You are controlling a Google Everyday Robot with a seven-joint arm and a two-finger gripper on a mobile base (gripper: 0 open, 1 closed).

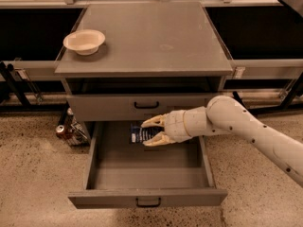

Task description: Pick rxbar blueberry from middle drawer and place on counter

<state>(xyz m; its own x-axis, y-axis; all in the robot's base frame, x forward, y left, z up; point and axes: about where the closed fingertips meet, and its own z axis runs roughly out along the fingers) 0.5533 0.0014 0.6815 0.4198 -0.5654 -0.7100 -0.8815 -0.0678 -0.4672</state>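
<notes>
The rxbar blueberry [139, 134] is a dark blue wrapper with pale print, held between the fingers of my gripper [152, 130]. The gripper reaches in from the right on a cream arm and is shut on the bar, above the back part of the open middle drawer [147, 197], just under the closed drawer above [142, 106]. The bar is lifted off the drawer floor. The counter [151, 37], the cabinet's flat grey top, lies above and behind the gripper.
A cream bowl [84, 41] stands on the counter's left side. A can and other small items [65, 129] sit on the floor left of the cabinet. Dark table frames and legs flank the cabinet on both sides.
</notes>
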